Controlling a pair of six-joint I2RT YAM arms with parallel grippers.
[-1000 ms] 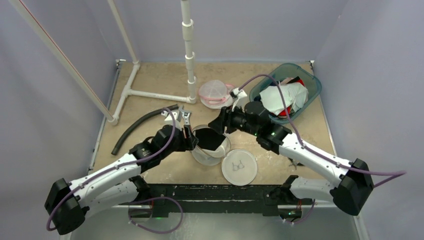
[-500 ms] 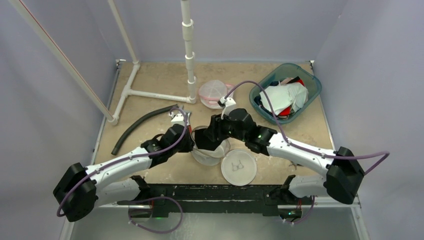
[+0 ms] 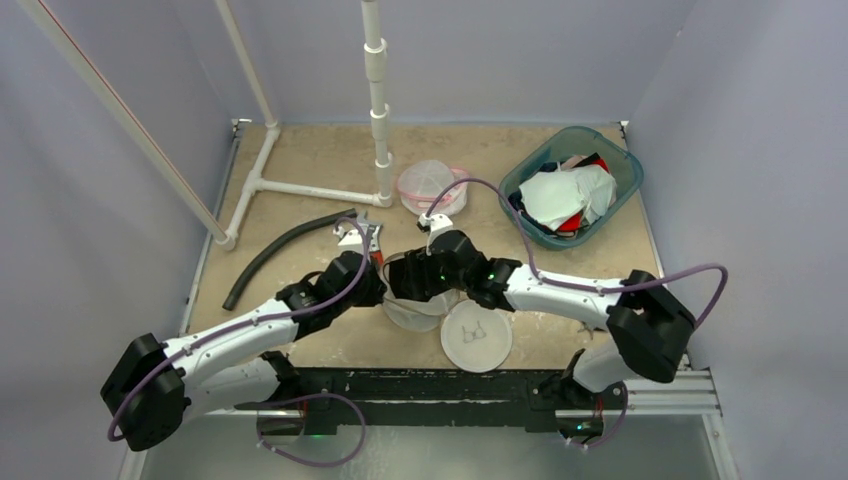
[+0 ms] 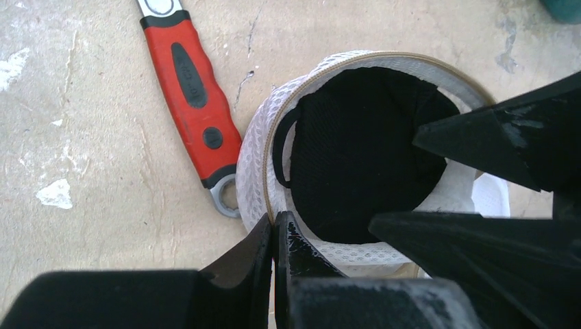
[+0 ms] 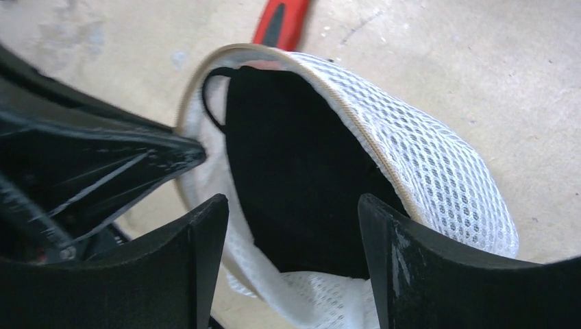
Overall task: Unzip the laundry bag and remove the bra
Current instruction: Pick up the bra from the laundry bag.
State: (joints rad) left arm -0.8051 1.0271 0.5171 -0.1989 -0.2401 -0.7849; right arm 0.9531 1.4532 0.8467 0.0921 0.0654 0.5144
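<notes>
The white mesh laundry bag (image 3: 410,316) sits between my two grippers with its mouth wide open. The black bra (image 4: 363,164) fills the opening, its strap looped by the tan zipper edge. My left gripper (image 4: 276,225) is shut on the bag's near-left rim, pinching mesh and zipper edge. My right gripper (image 5: 293,205) stands open over the mouth, its fingers on either side of the bra (image 5: 294,171) and the mesh wall (image 5: 438,178) outside its right finger. In the top view both grippers meet over the bag and hide most of it.
A red-handled wrench (image 4: 192,89) lies just left of the bag. A round white mesh disc (image 3: 479,334) lies near its front right. A pink-rimmed mesh bag (image 3: 430,185), a teal basket of clothes (image 3: 570,185), a black hose (image 3: 280,250) and a white pipe frame (image 3: 300,188) stand farther back.
My left gripper has closed on the bag's rim. The right arm has come down over the bag's mouth and its jaws have widened.
</notes>
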